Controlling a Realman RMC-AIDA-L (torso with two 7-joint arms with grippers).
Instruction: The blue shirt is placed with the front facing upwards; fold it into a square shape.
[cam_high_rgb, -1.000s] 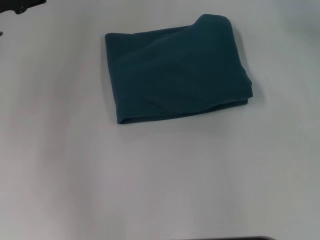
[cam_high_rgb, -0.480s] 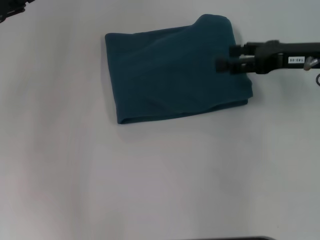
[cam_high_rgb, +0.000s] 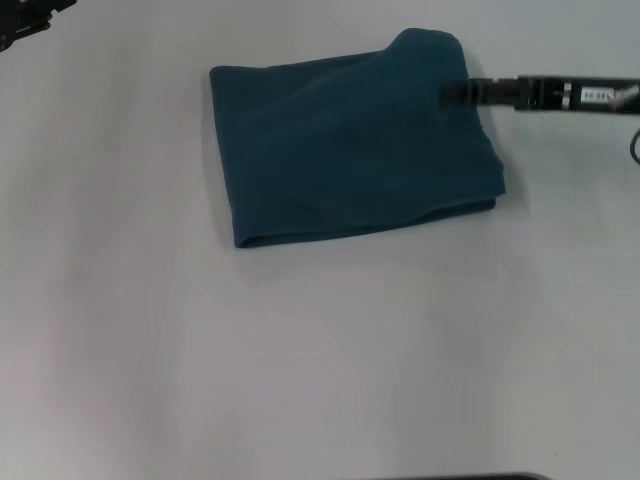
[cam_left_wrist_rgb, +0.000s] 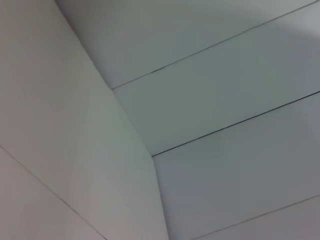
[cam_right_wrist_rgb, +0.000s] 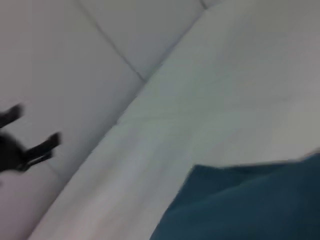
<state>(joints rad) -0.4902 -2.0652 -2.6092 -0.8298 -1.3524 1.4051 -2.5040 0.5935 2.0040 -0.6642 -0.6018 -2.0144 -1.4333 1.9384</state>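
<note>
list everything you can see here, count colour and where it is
blue shirt: 1, dark teal-blue, folded into a rough rectangle, lying flat on the far middle of the table; no lettering or label showing
table: 1, white, fills the head view under and around the shirt
wall panels: several, pale grey with thin dark seams, fill the left wrist view
left pincer: 1, black, only a bit showing at the far left corner of the head view, away from the shirt
right pincer: 1, black with a small white label on the arm, reaching in from the right over the shirt's far right part
</note>
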